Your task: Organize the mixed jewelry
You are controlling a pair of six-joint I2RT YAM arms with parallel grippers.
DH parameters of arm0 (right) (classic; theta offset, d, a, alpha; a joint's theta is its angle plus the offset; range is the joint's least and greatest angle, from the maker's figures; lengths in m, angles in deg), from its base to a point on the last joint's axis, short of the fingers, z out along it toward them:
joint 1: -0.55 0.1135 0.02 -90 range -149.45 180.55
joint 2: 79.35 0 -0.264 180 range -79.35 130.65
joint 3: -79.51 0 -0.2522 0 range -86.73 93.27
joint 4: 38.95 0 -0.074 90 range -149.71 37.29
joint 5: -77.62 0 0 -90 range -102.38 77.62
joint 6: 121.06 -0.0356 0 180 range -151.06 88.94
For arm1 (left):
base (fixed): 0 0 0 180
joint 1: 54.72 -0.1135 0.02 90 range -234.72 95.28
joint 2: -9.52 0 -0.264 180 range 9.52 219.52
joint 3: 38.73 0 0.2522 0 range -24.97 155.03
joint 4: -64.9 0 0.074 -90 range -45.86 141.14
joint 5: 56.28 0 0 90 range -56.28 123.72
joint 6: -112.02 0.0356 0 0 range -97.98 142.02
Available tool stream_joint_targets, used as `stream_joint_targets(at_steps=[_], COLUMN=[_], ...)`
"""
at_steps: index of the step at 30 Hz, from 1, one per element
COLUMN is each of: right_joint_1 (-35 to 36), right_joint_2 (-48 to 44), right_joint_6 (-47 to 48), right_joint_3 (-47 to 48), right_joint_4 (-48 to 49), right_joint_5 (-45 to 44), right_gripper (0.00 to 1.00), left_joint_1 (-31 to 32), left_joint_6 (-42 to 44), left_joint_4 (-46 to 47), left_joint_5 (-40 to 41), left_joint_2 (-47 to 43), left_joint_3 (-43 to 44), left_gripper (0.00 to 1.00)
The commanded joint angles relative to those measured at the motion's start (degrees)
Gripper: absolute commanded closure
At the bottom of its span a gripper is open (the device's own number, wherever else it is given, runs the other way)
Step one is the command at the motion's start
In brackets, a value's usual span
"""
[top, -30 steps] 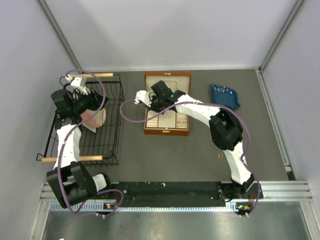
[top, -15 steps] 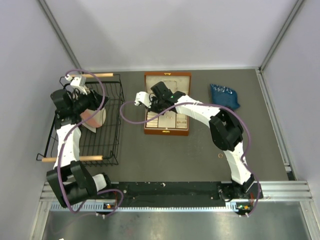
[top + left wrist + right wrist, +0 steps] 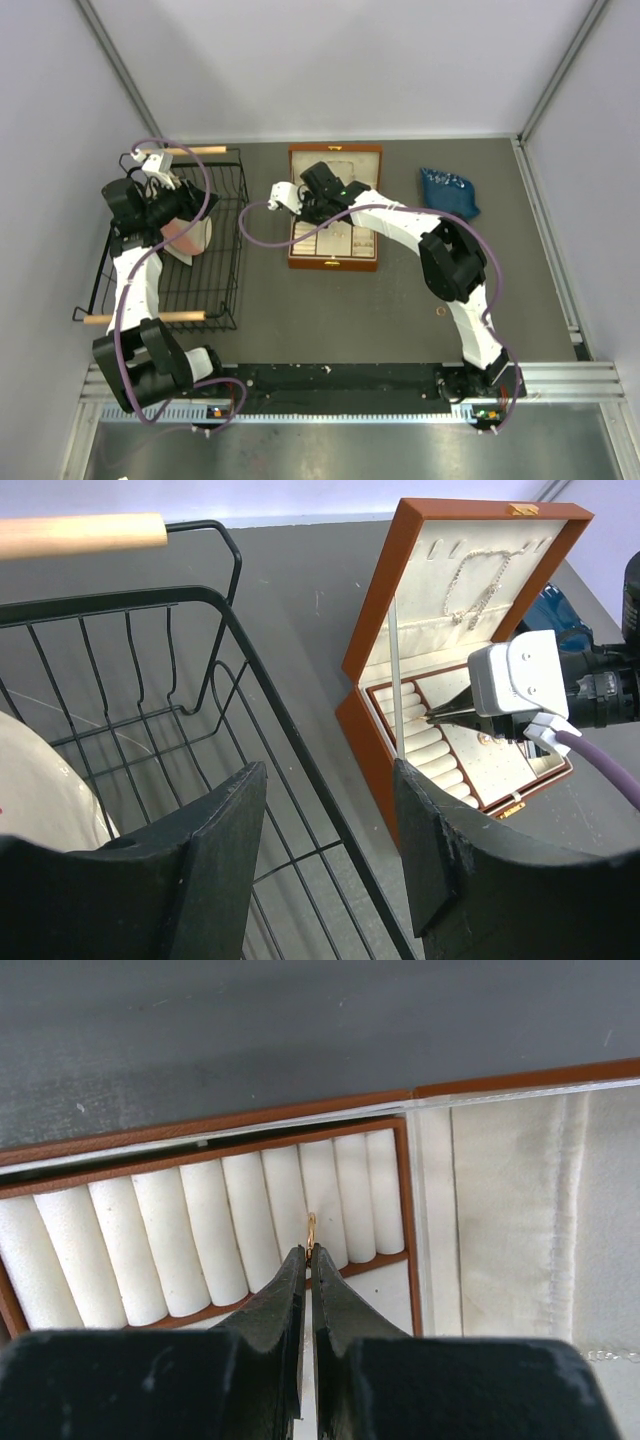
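The dark grey table [image 3: 300, 300] fills the floor of the cell. On its left side sits a black wire basket with wooden handles [image 3: 215, 280]. The left arm bends over it, and the left gripper [image 3: 330, 840] hangs above the basket's mesh with its fingers spread apart and nothing between them.

The right arm reaches across the middle of the table to a brown wooden box with cream lining [image 3: 334, 262]. The box's lid [image 3: 480, 560] stands open and tilts back. A crumpled blue bag [image 3: 448, 190] lies to the right of the box, apart from it. A pale rounded dish [image 3: 190, 235] leans inside the basket, under the left arm.

A thin silvery chain necklace [image 3: 478, 580] hangs against the lining inside the lid. The right gripper [image 3: 308, 1260] is pinched closed on a tiny gold-coloured ring [image 3: 311, 1228]. It holds the ring upright at the very tips, over the row of cream ring rolls [image 3: 200, 1230] in the box's left compartment. What looks like a second tiny ring [image 3: 441, 313] lies on the bare table beside the right arm, well apart from the box.
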Motion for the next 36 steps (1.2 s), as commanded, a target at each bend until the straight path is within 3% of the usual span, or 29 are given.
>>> stream_joint_targets(at_steps=[1, 36], right_joint_1=[0.78, 0.78], right_joint_2=[-2.92, 3.06], right_joint_6=[0.52, 2.98], right_joint_3=[3.61, 4.58], right_joint_4=[0.44, -0.53], right_joint_5=[-0.73, 1.21], right_gripper=[1.0, 1.0], left_joint_1=[-0.54, -1.6], left_joint_6=[-0.42, -0.42], left_joint_4=[2.78, 3.31], left_joint_5=[-1.52, -2.49], left_joint_2=[0.84, 3.3], left_joint_3=[0.45, 0.97], left_gripper=[0.42, 0.42])
